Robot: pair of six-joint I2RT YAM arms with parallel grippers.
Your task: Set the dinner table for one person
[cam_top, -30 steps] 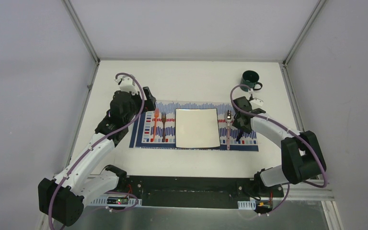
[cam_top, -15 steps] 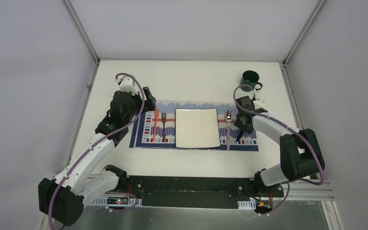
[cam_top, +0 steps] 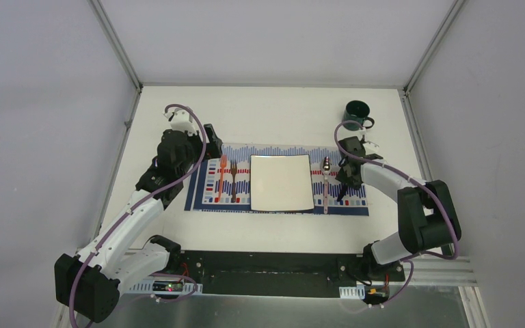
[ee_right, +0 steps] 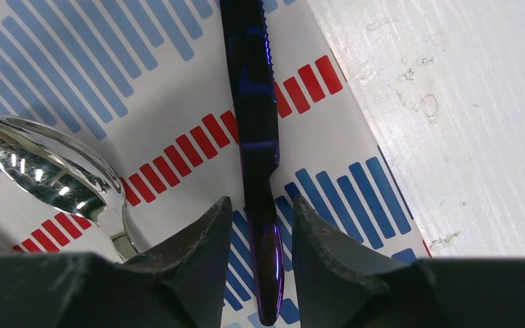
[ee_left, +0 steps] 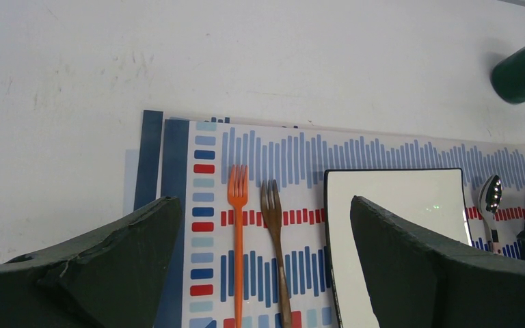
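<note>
The dinner table (cam_top: 273,116) is plain, white, matte and rectangular.

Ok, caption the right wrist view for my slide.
Right pincer straddling a dark blue knife, beside a spoon, on the striped placemat.

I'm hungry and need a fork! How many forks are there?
2. The orange fork and the brown fork lie side by side on the placemat, left of the plate. None look hidden.

Mirror-bright metal spoon (ee_right: 48,167), glossy dark-blue knife (ee_right: 253,102), matt white dinner table (ee_right: 451,102)
</note>
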